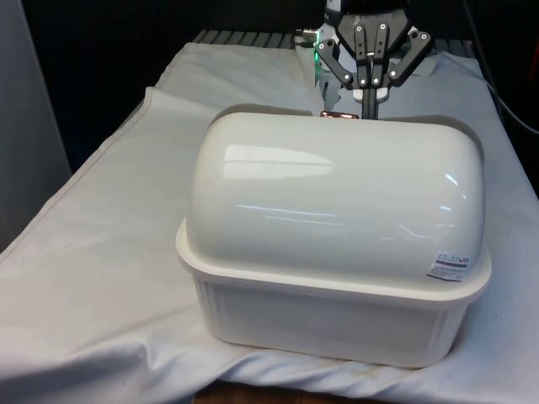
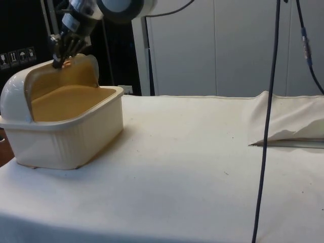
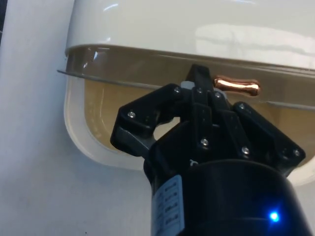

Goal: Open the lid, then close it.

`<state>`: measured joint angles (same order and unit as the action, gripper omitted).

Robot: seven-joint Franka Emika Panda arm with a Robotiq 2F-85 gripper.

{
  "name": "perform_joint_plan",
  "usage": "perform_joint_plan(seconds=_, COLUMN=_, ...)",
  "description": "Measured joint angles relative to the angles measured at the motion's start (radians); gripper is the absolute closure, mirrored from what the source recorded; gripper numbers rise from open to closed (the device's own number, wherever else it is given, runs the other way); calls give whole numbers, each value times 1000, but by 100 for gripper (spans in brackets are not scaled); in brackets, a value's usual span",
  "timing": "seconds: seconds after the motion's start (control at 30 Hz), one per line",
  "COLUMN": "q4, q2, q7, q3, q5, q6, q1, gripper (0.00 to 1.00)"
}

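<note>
- Bread box [image 1: 337,278] sits at the centre of my front view, on the white-clothed worktop [image 1: 93,278]; in the side view it is at the left of the frame.
- Lid [image 2: 20,88] is rolled back over the far half, so I see the tan inside of the box from the side.
- Hand [image 2: 62,59] is at the lid's raised edge, upper left of the side frame, right at the copper handle [image 3: 236,86].
- Fingers look drawn narrow, but I cannot tell whether they pinch the handle.
</note>
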<state>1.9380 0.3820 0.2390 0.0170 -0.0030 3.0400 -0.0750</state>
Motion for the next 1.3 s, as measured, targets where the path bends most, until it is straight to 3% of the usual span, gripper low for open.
perform_joint_plan(seconds=0.63, q4=110, q2=-78, q7=21, q3=-4, q5=0, q6=-46, q1=-5, gripper=100)
perform_joint_plan(seconds=1.3, q4=229, q2=-143, q7=38, q3=-43, q5=0, q6=-138, q1=-10, gripper=100)
